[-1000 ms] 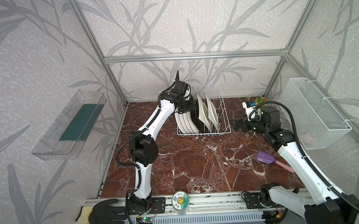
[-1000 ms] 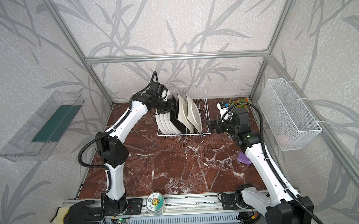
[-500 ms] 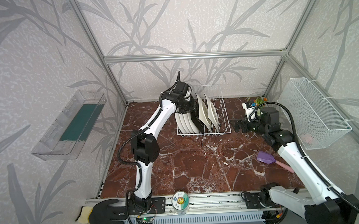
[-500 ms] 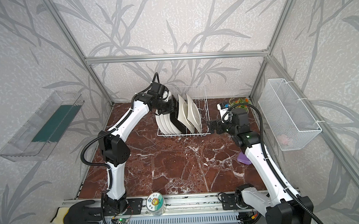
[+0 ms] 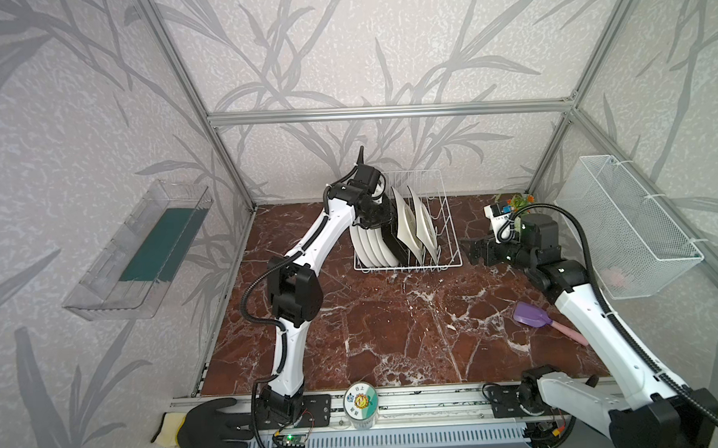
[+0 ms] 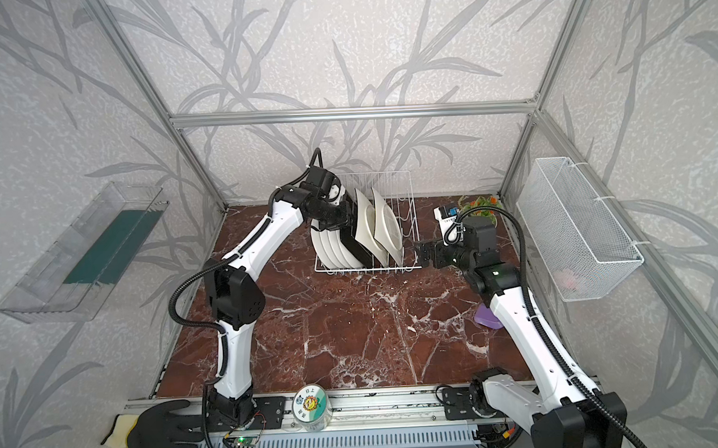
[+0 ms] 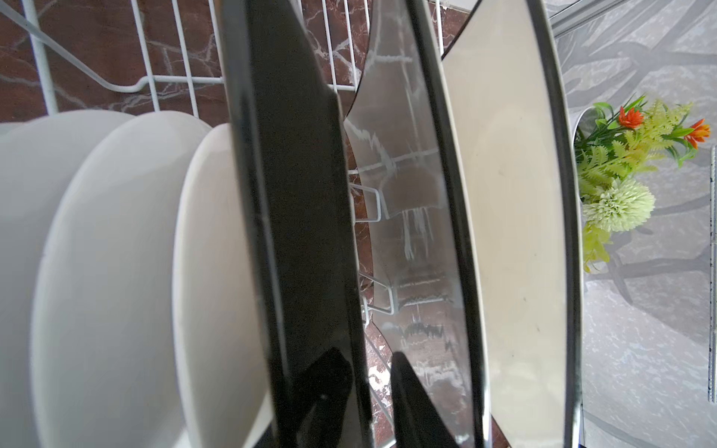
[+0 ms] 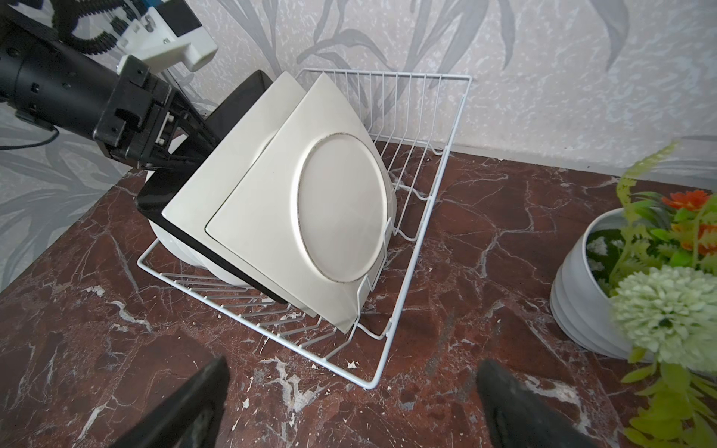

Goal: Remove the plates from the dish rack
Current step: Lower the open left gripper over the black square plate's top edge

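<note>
Upper centre in both top views: rack [image 5: 409, 267] holding round plates [image 5: 366, 245], one black plate [image 5: 391, 242] and two cream plates [image 8: 295, 209], all on edge. Left gripper [image 7: 364, 388] narrow at black plate's top edge; hold not discernible. Right gripper [image 8: 353, 368] wide, empty, right of rack. Probably stiff, glazed, slippery, breakable; best pinched at exposed upper rim.

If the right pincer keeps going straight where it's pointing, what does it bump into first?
The right pincer would probably meet the dish rack first, at its wire side, with the cream square plate just behind. Only bare table lies between, though depth is unclear.
</note>
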Robot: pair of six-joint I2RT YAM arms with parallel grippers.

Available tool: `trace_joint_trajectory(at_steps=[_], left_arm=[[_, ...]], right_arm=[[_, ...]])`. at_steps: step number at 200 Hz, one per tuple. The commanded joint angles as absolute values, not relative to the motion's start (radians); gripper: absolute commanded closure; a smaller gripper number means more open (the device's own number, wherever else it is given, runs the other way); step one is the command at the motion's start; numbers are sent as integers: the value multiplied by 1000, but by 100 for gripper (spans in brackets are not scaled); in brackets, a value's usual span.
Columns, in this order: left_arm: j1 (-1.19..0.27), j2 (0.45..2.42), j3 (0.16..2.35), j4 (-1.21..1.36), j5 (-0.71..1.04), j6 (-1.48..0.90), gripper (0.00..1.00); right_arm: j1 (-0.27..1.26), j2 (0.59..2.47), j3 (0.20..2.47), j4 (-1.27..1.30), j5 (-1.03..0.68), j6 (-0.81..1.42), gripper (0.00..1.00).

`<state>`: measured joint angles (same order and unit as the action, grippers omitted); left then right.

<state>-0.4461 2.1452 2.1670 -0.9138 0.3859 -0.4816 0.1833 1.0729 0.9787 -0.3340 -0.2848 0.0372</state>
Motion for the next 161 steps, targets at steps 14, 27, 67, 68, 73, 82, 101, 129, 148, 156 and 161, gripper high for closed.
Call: trace_joint_trajectory(at_steps=[14,27,67,68,73,82,101,129,148,156,161], left_arm=[[-454,2160,2206,-945,390,-474,70],[-454,2164,2207,-948,390,-475,71],[-453,2180,2218,-953,396,-479,73],[-453,2180,2218,-953,396,-479,73],[-454,2181,2220,-954,396,-478,73],[-455,2184,2222,-956,394,-479,73],[-453,2189,2224,-959,394,-478,74],[-455,2198,2221,-962,403,-485,76],[-454,2203,2223,-957,414,-493,78],[-454,2204,2224,-955,415,-496,78],[-454,2204,2223,-953,417,-498,79]], right_arm=[[188,1078,969,-326,-276,31,1],[187,1077,967,-327,-273,30,1],[187,1077,965,-327,-268,27,1],[187,1077,965,-328,-268,27,1],[187,1078,964,-328,-267,27,1],[187,1078,964,-328,-267,26,1],[187,1081,964,-325,-267,26,1],[187,1088,967,-322,-273,30,1],[187,1091,968,-316,-273,29,1],[187,1091,968,-318,-273,26,1],[187,1090,968,-320,-272,25,1]])
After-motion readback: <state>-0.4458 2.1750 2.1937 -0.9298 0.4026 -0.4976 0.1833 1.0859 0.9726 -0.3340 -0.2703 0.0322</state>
